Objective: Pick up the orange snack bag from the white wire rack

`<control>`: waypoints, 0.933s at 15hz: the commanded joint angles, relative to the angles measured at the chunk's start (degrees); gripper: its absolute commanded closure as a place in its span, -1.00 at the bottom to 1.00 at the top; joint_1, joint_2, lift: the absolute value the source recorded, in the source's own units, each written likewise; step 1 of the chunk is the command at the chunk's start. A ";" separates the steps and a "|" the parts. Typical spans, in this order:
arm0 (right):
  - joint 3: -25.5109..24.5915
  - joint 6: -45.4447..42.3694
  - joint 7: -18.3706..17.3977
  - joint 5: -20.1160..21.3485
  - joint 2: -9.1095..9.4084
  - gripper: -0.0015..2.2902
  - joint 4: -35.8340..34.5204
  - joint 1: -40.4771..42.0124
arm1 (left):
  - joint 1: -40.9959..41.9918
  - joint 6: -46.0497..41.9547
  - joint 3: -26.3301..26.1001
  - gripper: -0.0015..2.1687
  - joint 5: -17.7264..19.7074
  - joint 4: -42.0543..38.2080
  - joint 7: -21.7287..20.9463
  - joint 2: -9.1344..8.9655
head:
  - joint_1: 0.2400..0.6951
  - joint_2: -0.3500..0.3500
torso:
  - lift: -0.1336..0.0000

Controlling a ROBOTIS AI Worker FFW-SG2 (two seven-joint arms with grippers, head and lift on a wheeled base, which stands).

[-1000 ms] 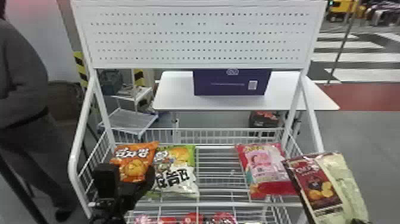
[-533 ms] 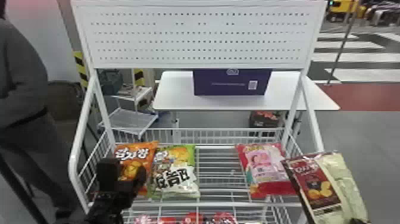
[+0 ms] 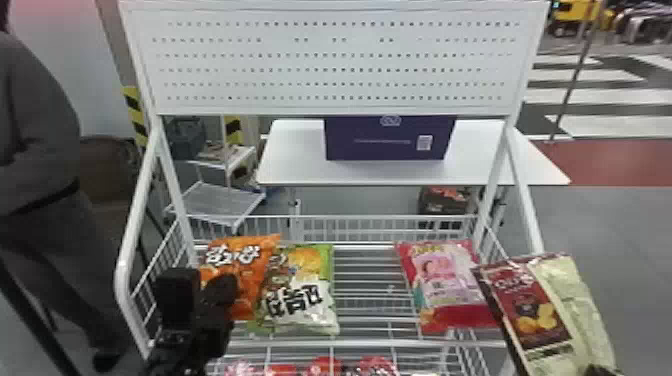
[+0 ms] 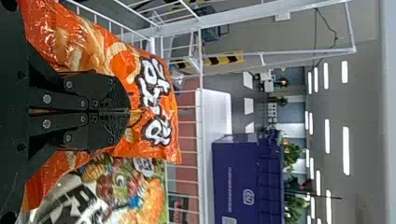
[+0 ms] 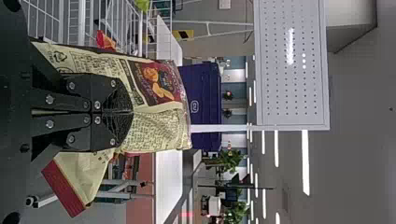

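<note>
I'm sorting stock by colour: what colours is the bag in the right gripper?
Pale cream with a dark red panel; the bag shows best in the head view.

- Orange bag (image 3: 255,272): glossy plastic film, crinkled, with bright highlights.
- Green bag (image 3: 324,287): shiny plastic film, wrinkled.
- Pink bag (image 3: 440,280): glossy plastic film.
- Cream bag (image 3: 580,300): thin plastic film, creased, with a soft sheen.
- Rack (image 3: 122,270): white-coated metal, smooth tubes and thin wire.
- Board (image 3: 340,105): smooth, pierced white metal by its look, faintly shiny.
- Box (image 3: 360,131): smooth and mostly matt.
- Table (image 3: 300,167): smooth white top, low sheen.
- Left gripper (image 3: 203,285): matt black, shiny metal screws.
- Right gripper (image 3: 597,371): matt black, rough-textured tips, shiny metal screws.
</note>
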 commanded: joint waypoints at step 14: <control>1.03 -0.18 0.00 0.08 -0.09 0.97 0.79 -0.66 | 35.79 -27.77 3.73 0.90 -0.35 -22.62 3.32 0.84 | 0.14 0.00 | 1.00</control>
